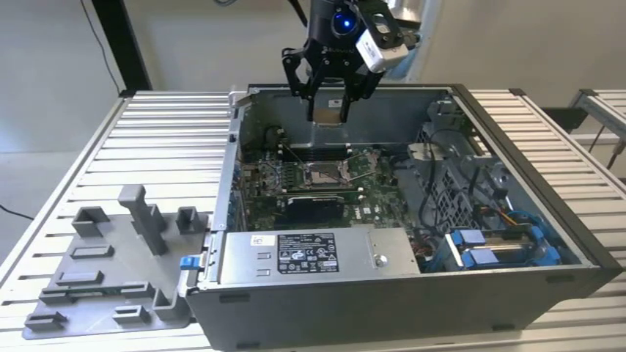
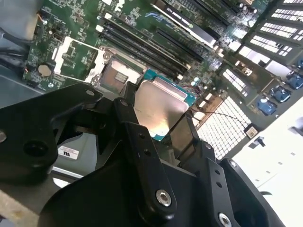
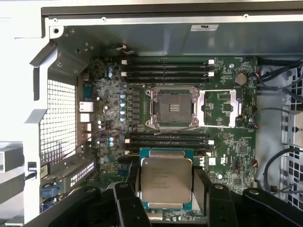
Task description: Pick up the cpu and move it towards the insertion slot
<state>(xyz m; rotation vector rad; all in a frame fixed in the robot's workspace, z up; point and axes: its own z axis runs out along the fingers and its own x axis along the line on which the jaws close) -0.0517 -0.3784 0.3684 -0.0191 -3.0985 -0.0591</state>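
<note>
Cpu [image 3: 166,181] clamped between black gripper [image 3: 166,189] fingers, silvery face showing in both wrist views, held in air above open computer case [image 1: 528,220]. Insertion slot [image 3: 172,107] below on green motherboard [image 3: 227,156], frame open, dark centre bare, well apart from cpu. Grey plastic tray [image 1: 108,279] on slatted table [image 1: 166,139], at exterior view's left of case.

Brushed silvery metal cpu [image 3: 166,182]; shiny metal-framed insertion slot [image 3: 172,107]; matt black tool [image 3: 166,208]
</note>
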